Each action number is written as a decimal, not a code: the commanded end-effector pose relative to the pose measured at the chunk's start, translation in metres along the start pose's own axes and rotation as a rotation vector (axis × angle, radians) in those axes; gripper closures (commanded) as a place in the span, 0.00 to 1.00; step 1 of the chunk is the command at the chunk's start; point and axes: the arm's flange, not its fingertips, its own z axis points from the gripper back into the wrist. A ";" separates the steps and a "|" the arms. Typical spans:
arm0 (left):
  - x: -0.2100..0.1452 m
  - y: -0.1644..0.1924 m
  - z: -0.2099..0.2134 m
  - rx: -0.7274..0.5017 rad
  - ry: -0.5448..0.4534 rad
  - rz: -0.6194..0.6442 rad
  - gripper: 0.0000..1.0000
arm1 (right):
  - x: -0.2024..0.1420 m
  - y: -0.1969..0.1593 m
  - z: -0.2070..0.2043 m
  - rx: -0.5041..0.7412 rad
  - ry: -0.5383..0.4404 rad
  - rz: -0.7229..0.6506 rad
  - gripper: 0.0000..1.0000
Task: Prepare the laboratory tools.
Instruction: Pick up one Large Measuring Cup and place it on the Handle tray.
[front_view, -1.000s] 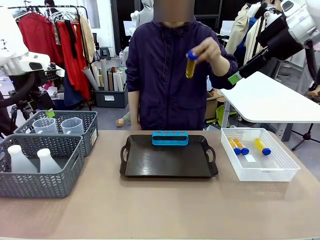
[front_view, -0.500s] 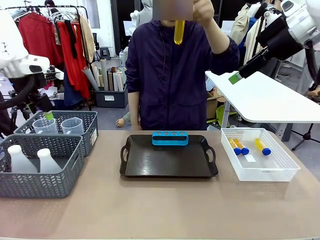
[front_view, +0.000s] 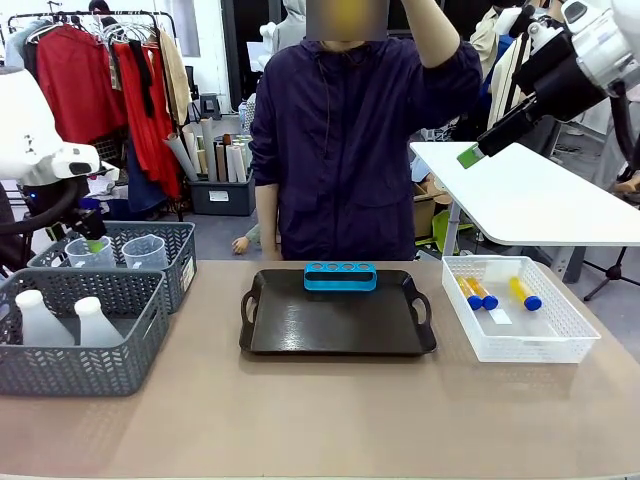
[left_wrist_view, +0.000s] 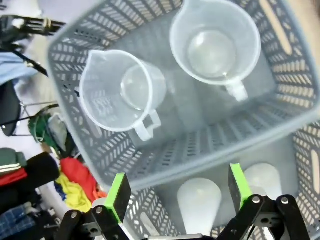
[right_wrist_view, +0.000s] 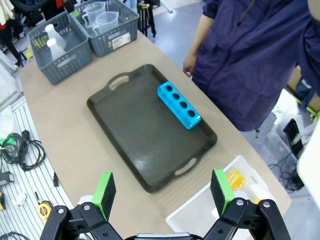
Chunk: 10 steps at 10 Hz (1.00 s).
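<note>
Front view: the left gripper (front_view: 95, 243) hangs over the far grey mesh basket (front_view: 185, 272) at the table's (front_view: 320, 415) left edge, just above two clear handled measuring beakers (front_view: 146, 251). The nearer grey mesh basket (front_view: 90, 368) holds two translucent white conical flasks (front_view: 96, 322). A black tray (front_view: 330, 325) lies mid-table with the blue four-hole rack (front_view: 340, 276) on its far edge. A white mesh basket (front_view: 520, 352) at the right edge holds three amber blue-capped tubes (front_view: 524, 293) lying flat. The right gripper (front_view: 478, 150) is high above that side, and its spread cannot be told from here. The person (front_view: 340, 150) stands at the far edge with one hand (front_view: 428, 25) raised. Left wrist view: the left gripper (left_wrist_view: 179, 192) has its fingers (left_wrist_view: 119, 196) spread wide over the basket wall (left_wrist_view: 200, 150), with both beakers (left_wrist_view: 122, 90) upright beyond them and the flasks (left_wrist_view: 199, 200) below. Right wrist view: the right gripper (right_wrist_view: 162, 190) is spread wide, high over the table, looking down on the tray (right_wrist_view: 145, 145), the rack (right_wrist_view: 179, 105) along the tray's person-side edge, and the tubes (right_wrist_view: 231, 178) in the white basket (right_wrist_view: 200, 210).
</note>
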 end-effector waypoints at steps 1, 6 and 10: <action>0.012 0.008 -0.009 0.023 0.044 0.071 0.00 | 0.000 -0.001 0.000 0.015 -0.014 -0.001 0.00; 0.018 0.023 -0.040 0.021 0.099 0.162 0.00 | 0.000 -0.001 0.000 0.015 -0.014 -0.001 0.00; 0.018 0.036 -0.064 0.010 0.110 0.180 0.00 | 0.000 -0.001 0.000 0.015 -0.014 -0.001 0.00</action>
